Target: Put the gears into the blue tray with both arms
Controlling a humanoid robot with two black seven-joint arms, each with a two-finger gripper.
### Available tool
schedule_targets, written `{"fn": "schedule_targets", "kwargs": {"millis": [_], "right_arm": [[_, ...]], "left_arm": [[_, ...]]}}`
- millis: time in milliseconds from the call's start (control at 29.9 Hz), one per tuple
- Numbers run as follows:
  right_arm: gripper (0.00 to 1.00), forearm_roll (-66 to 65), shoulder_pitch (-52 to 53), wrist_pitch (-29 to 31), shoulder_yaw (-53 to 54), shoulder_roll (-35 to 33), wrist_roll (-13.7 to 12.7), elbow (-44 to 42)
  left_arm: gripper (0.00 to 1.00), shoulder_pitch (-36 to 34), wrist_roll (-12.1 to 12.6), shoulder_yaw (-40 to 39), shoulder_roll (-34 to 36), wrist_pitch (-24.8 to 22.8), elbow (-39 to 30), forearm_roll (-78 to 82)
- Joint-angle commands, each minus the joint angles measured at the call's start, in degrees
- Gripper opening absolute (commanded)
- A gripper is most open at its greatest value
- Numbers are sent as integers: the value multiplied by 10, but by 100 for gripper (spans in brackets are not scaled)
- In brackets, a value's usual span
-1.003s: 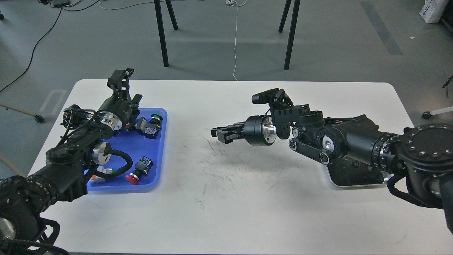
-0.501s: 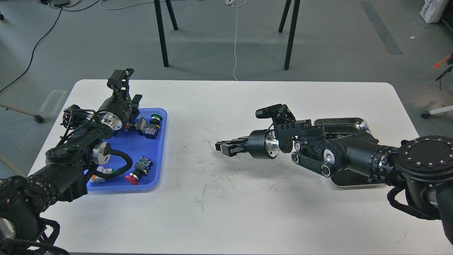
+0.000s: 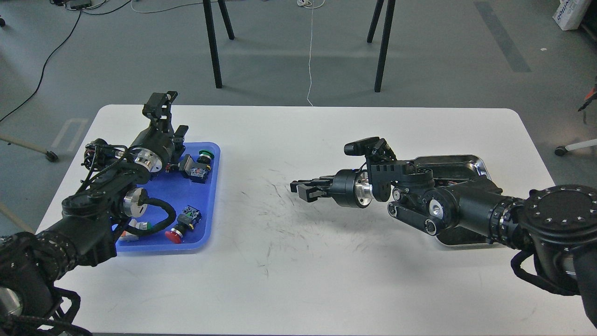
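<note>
The blue tray [image 3: 208, 204] lies on the left of the white table. My left arm reaches over its far left corner. The left gripper [image 3: 179, 133] is dark and its fingers are spread wide open. My right gripper [image 3: 301, 189] hovers over the bare table centre, well right of the blue tray, pointing left. Its fingers lie close together, and I cannot make out whether anything sits between them. No gears show; my right arm covers most of the steel tray.
Push-button switches lie in the blue tray: a green-capped one [image 3: 204, 154] and a red-capped one [image 3: 174, 236]. A shiny steel tray [image 3: 459, 160] sits under my right arm. Black table legs [image 3: 212, 44] stand on the floor beyond the far edge.
My right gripper has drawn back to the right and dropped slightly towards the table, uncovering the steel tray's far rim. The left arm has stayed put.
</note>
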Motion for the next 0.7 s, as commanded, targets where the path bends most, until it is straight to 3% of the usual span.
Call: {"fn": "schedule_targets", "kwargs": {"millis": [0,435,669], "right_arm": [[6,1,3,-6,5,0,0,-4],[6,-6,63,-23,2,0,0,2],[6,-10,56,-68,-15,0,0,3]], "left_arm": [[100,-1,0,0,1,0,0,0],[100,0,0,0,4,-1,0,0],[100,0,0,0,4,-3,0,0]]}}
